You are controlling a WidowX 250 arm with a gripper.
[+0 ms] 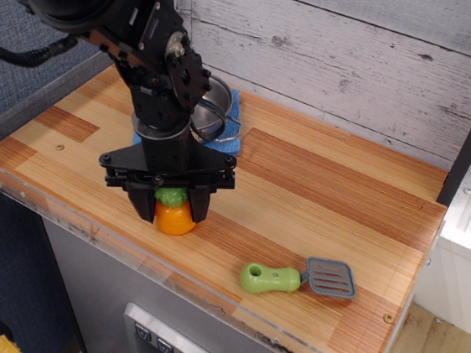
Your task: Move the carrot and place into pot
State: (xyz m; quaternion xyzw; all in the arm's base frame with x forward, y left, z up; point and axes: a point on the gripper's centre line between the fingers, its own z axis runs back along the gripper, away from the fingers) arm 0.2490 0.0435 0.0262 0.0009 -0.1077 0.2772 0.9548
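Observation:
The carrot [174, 216], orange with a green leafy top, stands on the wooden counter near its front left edge. My gripper [173, 208] has come down over it, with one black finger on each side, pressed against the orange body. The carrot still rests on the wood. The shiny steel pot [215, 105] sits behind the gripper at the back left, mostly hidden by my arm. Only its right rim and a wire handle show.
A blue cloth [232, 140] lies under the pot. A green-handled grey spatula [296, 277] lies near the front edge at the right. A clear plastic lip [206, 296] runs along the counter's front. A plank wall stands behind.

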